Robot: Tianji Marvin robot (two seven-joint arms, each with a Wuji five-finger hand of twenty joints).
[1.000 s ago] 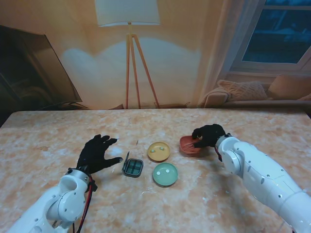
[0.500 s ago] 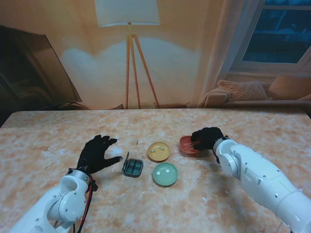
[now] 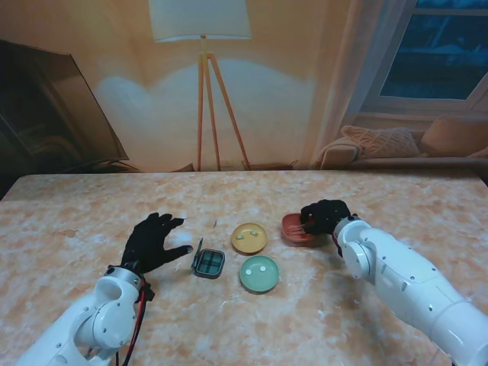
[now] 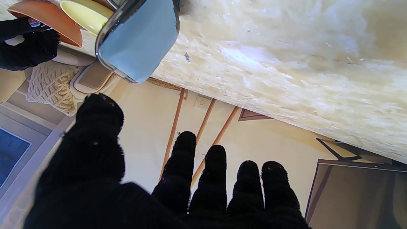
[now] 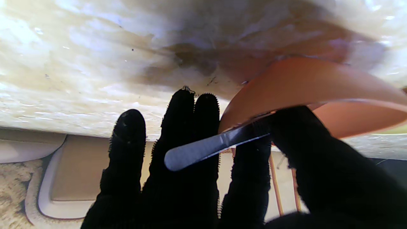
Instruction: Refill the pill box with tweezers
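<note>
The right hand (image 3: pixel 323 215) sits at right of centre in the stand view, its thumb and fingers pinched on the tweezers (image 5: pixel 210 147) — a thin, flat strip of bright metal whose rounded rear end shows across the fingers in the right wrist view. The tips are hidden behind the thumb, over the rim of the orange dish (image 3: pixel 296 228), so whether they hold a pill cannot be told. Such a tool is likely light, stiff along its length and springy across, and smooth enough to slip or twist in a gloved pinch; the grip is best kept at mid-length, where a squeeze closes the tips without letting the tool pivot. Any pills would be tiny and light, apt to pop out if pressed too hard.

The left hand (image 3: pixel 151 239) lies at left of centre in the stand view with its fingers spread and nothing in it, just beside the pill box (image 3: pixel 208 264), which stands open at lower centre with its lid raised toward that hand.

Between the orange dish and the box lie a yellow dish (image 3: pixel 249 238) and a green dish (image 3: pixel 259 274), each with small pale bits inside. Both sit on the direct path to the box — a low carry could clip their rims. The raised lid also narrows the approach from the left.
</note>
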